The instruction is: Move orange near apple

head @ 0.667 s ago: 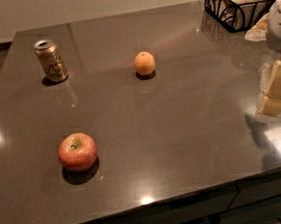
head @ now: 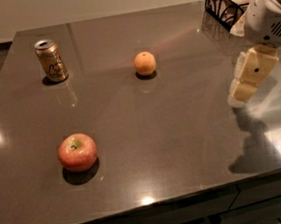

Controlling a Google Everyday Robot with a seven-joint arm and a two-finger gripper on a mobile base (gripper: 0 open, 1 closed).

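Gripper (head: 249,76): shifted inward from the desk's (head: 184,149) right edge; open or closed, cannot tell. Orange (head: 145,63): mid-desk toward rear edge, untouched. Apple (head: 77,151): near front-left corner. Advice: descend centred over orange before closing.

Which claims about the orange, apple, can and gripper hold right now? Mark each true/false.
1. The orange touches the apple. False: they lie well apart on the table.
2. The can stands upright at the far left. True.
3. The gripper is on the orange. False: it hangs over the table's right side, away from the orange.
4. The apple is nearer the front edge than the orange. True.
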